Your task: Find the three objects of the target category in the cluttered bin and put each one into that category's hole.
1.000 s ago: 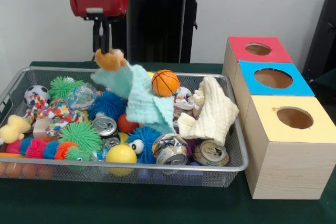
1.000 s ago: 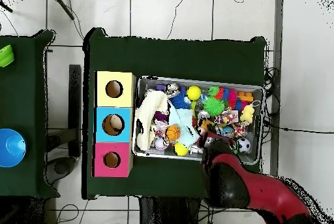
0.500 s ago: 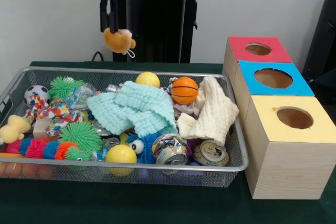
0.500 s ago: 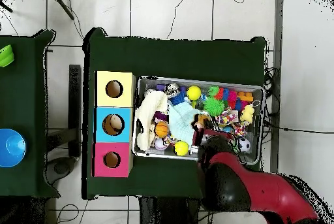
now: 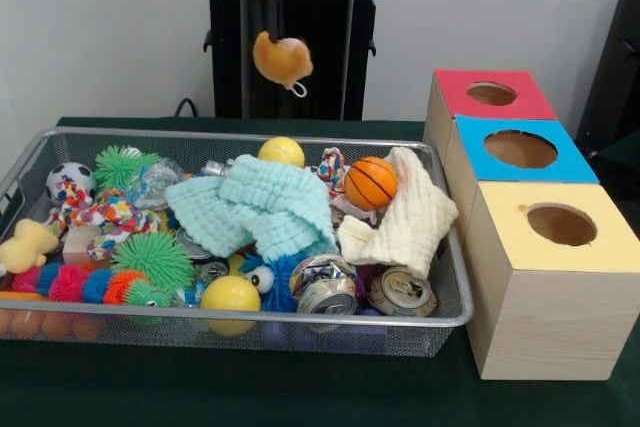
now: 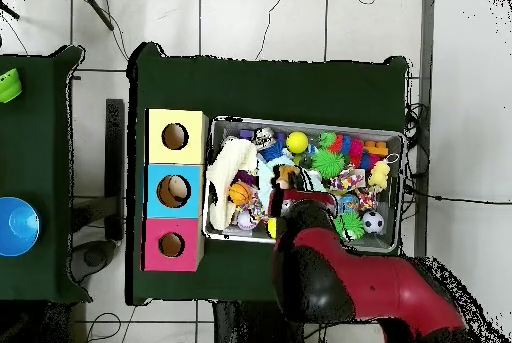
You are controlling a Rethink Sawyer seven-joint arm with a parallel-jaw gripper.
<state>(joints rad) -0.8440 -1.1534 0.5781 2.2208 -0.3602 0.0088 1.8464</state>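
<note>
An orange plush toy (image 5: 283,59) hangs in the air above the middle of the wire bin (image 5: 300,319), in front of the far yellow ball (image 5: 281,152). My gripper (image 5: 268,35) is shut on the toy's top, its fingers coming down from the picture's upper edge. In the overhead view the red arm (image 6: 315,269) covers the gripper, and the toy (image 6: 286,172) shows as a brownish spot over the bin's middle. Three boxes with holes stand beside the bin: red (image 5: 490,95), blue (image 5: 520,147) and yellow (image 5: 560,222).
The bin holds a mint cloth (image 5: 260,202), a cream cloth (image 5: 410,212), a small basketball (image 5: 370,182), crushed cans (image 5: 325,292), spiky balls (image 5: 152,255), a soccer ball (image 5: 66,179) and a yellow duck plush (image 5: 25,244). A second green table (image 6: 35,174) lies left in the overhead view.
My gripper has risen and moved right with the orange plush toy. The mint cloth that rose with it fell back into the bin. The basketball rolled right.
</note>
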